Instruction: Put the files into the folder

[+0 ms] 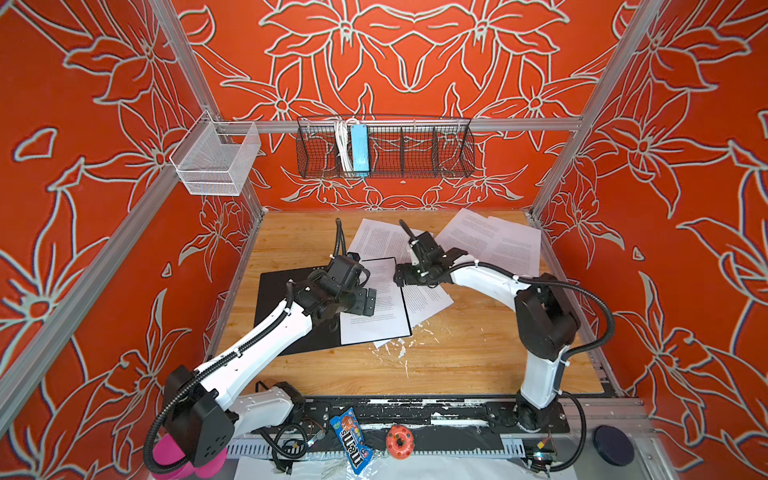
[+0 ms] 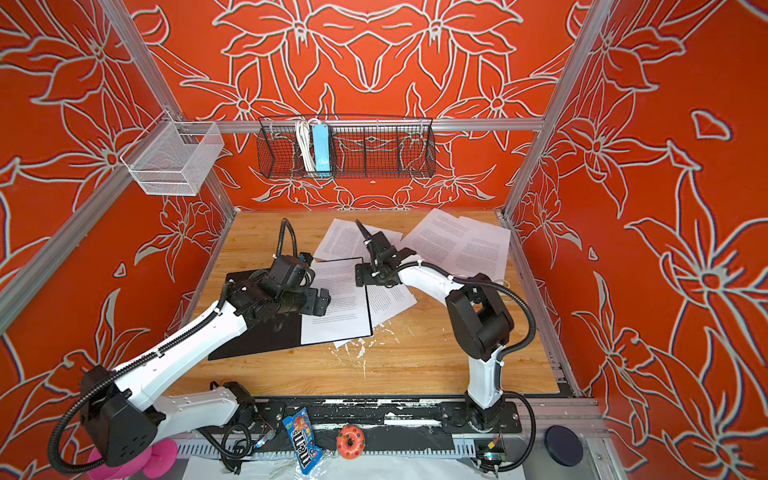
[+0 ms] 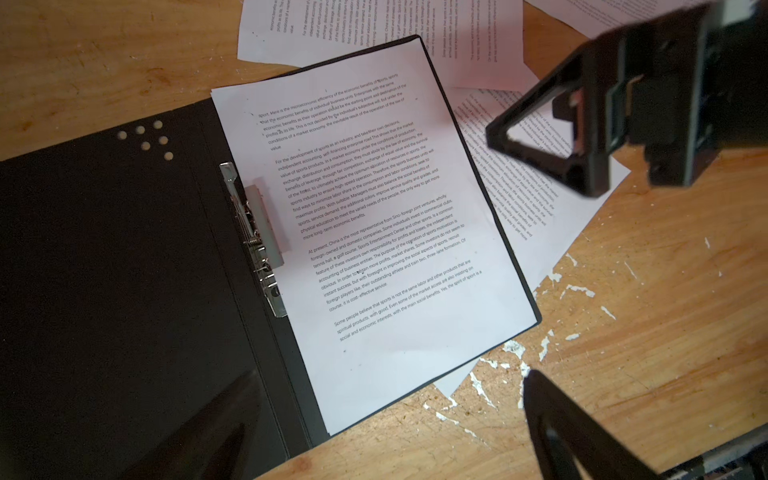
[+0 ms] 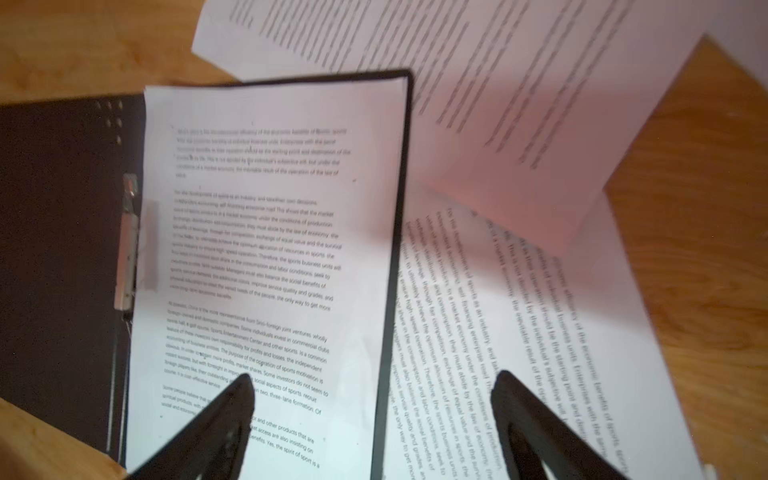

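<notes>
The folder lies open on the wooden table, its black inside up. One printed sheet lies flat on its right half. Another of the files pokes out from under the folder's right edge. More files lie behind it and at the back right. My left gripper hovers open over the sheet in the folder. My right gripper is open, its jaws either side of the folder's right edge, holding nothing.
A metal clip sits at the folder's spine. White flecks mark the table in front. A black wire basket hangs on the back rail and a white mesh basket on the left rail. A candy bag and an orange ring lie past the front edge.
</notes>
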